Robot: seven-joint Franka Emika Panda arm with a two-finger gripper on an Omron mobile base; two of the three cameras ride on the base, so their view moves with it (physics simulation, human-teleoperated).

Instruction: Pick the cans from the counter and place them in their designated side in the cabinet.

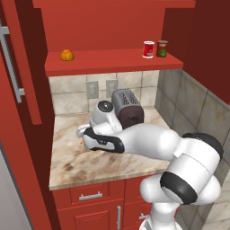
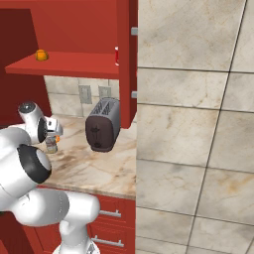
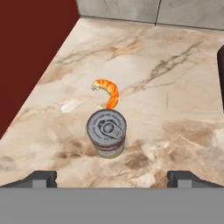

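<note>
My claw (image 3: 112, 178) hangs over the counter (image 3: 175, 100) with its fingers spread wide apart and nothing between them; the two dark fingertips (image 3: 41, 178) sit at either side of my hand view. Just ahead of the claw, centred between the tips and upright on the stone, stands the silver-grey can (image 3: 106, 132), its pull-tab lid facing me. I can see no contact with either finger. Right behind the can, touching or nearly so, lies an orange shrimp (image 3: 107, 92). Farther out and off to the claw's right is the dark toaster (image 1: 128, 108), against the tiled wall. Well above and beyond the claw, on the cabinet (image 1: 112, 63) shelf, the red can (image 1: 148, 49) stands beside a dark jar (image 1: 162, 48), with an orange fruit (image 1: 67, 55) at the shelf's other end.
</note>
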